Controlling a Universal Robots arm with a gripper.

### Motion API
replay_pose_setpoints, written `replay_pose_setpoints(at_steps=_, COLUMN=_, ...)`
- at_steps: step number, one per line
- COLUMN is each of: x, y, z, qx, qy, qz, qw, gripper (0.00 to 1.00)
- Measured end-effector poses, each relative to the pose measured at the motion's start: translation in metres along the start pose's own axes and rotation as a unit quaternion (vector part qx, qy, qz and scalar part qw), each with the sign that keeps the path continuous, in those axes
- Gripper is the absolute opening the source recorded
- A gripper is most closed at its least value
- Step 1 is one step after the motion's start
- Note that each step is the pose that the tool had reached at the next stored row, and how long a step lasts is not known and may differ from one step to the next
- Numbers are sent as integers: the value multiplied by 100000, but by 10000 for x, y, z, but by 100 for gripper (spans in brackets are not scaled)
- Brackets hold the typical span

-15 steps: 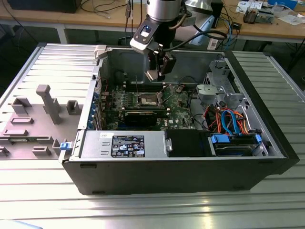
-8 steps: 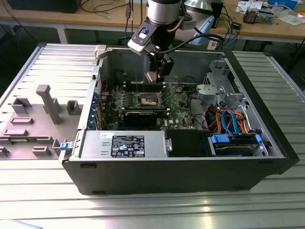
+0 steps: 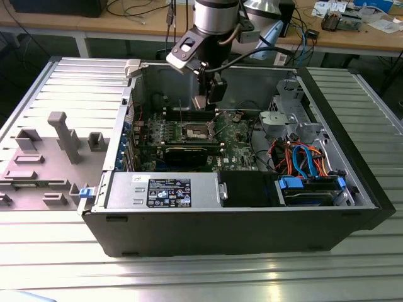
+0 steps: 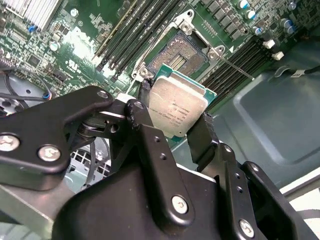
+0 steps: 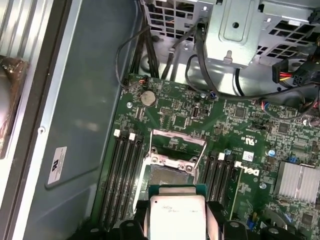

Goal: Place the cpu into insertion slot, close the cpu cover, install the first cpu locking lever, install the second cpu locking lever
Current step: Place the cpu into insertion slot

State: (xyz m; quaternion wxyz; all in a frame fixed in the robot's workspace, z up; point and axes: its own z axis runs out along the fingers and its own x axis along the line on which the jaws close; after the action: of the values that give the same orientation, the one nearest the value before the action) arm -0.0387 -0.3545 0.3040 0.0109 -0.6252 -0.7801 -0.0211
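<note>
Second wrist view: gripper (image 4: 174, 116) clasps cpu (image 4: 179, 101) (slot (image 4: 179, 57) uncovered).

The claw (image 4: 174, 114) grips the cpu (image 4: 177, 105) by two opposite edges, silver top showing, tilted. The insertion slot (image 4: 177, 56) lies open and bare just beyond the cpu. Long black memory slots (image 4: 131, 34) flank the insertion slot on the green motherboard (image 4: 70, 45).
</note>
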Motion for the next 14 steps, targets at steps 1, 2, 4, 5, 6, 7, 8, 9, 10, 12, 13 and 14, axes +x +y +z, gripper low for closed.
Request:
replay_pose_setpoints(at_steps=1, x=0, y=0, z=7, qx=-25, qy=-17, qz=826, qw=99997, gripper=54)
replay_pose_setpoints(at_steps=2, x=-1, y=0, z=11, qx=-42, qy=-19, qz=1236, qw=99992, gripper=54)
replay_pose_setpoints(at_steps=4, x=-1, y=-1, z=21, qx=-73, qy=-38, qz=2300, qw=99974, gripper=54)
replay_pose_setpoints(at_steps=5, x=-1, y=-1, z=25, qx=-83, qy=-45, qz=2652, qw=99965, gripper=54)
replay_pose_setpoints(at_steps=6, x=-2, y=-1, z=32, qx=-83, qy=-55, qz=3300, qw=99945, gripper=54)
replay_pose_setpoints(at_steps=7, x=-2, y=-1, z=44, qx=-58, qy=-84, qz=4170, qw=99913, gripper=54)
replay_pose_setpoints(at_steps=8, x=-2, y=-1, z=53, qx=-52, qy=-149, qz=4728, qw=99888, gripper=54)
replay_pose_setpoints(at_steps=9, x=-3, y=-2, z=59, qx=-49, qy=-224, qz=5082, qw=99870, gripper=54)
replay_pose_setpoints(at_steps=10, x=-3, y=-2, z=66, qx=-44, qy=-356, qz=5542, qw=99846, gripper=54)
replay_pose_setpoints(at_steps=12, x=-4, y=-2, z=79, qx=2, qy=-843, qz=6152, qw=99807, gripper=54)
replay_pose_setpoints(at_steps=13, x=-4, y=-1, z=87, qx=16, qy=-996, qz=6497, qw=99784, gripper=54)
replay_pose_setpoints(at_steps=14, x=-4, y=-1, z=94, qx=11, qy=-1072, qz=6860, qw=99759, gripper=54)
